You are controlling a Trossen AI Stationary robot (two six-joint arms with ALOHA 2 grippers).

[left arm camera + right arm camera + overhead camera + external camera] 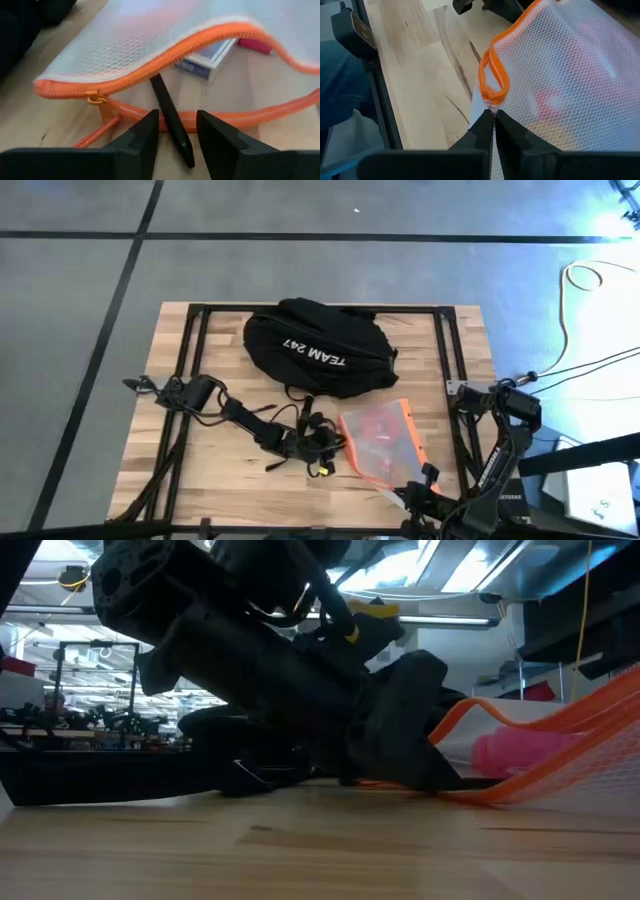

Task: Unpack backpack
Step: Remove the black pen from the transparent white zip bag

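Closest to the low camera lay the pale wooden desk (pixel 300 850), and just beyond it the left arm's dark tool (pixel 176 131) reached down at the mouth of a translucent mesh pouch with an orange zipper (pixel 381 442). Its two fingers stood narrowly apart, one on each side of a slim black pen (pixel 171 120) that lay on the desk with its far end under the pouch's open zipper edge; whether the fingers touched the pen could not be told. Inside the pouch showed a blue-and-white box (pixel 207 59) and something pink (pixel 255 45).

From the pouch's opposite corner, the right arm's tool (pixel 493 122) had its fingers closed tight on the pouch's corner, just beside a bent loop of the orange zipper (pixel 492 75).

Behind the pouch, toward the far edge of the desk, sat the large rounded black fabric backpack with white "TEAM 247" lettering (pixel 318 345), its lettered side turned up. It lay near the pouch but apart from both tools.
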